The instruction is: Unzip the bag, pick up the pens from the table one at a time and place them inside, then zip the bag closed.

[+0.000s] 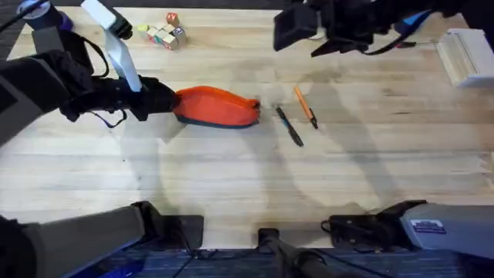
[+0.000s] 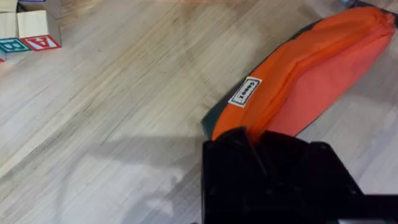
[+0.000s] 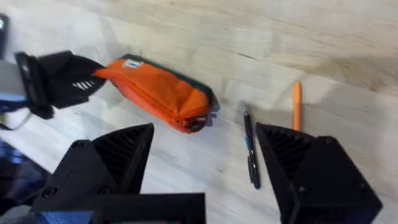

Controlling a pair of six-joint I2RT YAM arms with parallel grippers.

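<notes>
The left claw [image 1: 166,100] was clamped on the left end of the bag [image 1: 220,106], most likely to pin the soft pouch in place so that the other arm could draw the zipper against that hold. In the left wrist view its black fingers [image 2: 273,168] closed over the orange fabric just beyond the small white label [image 2: 245,92]. The bag, one only, lay on its side near the middle of the surface [image 1: 231,185], still looking zipped. The right claw [image 3: 205,162] hung high above the far right of the surface, its jaws spread wide and holding nothing, looking down on the bag's free end, which suggested it was being lined up for the zipper pull; the pull itself was too small to make out. Two pens lay just right of the bag, untouched: a black pen [image 1: 290,127] nearest it and an orange pen [image 1: 305,106] beside that, close together but apart. A small cluster of lettered blocks [image 1: 164,32] sat at the far edge.
</notes>
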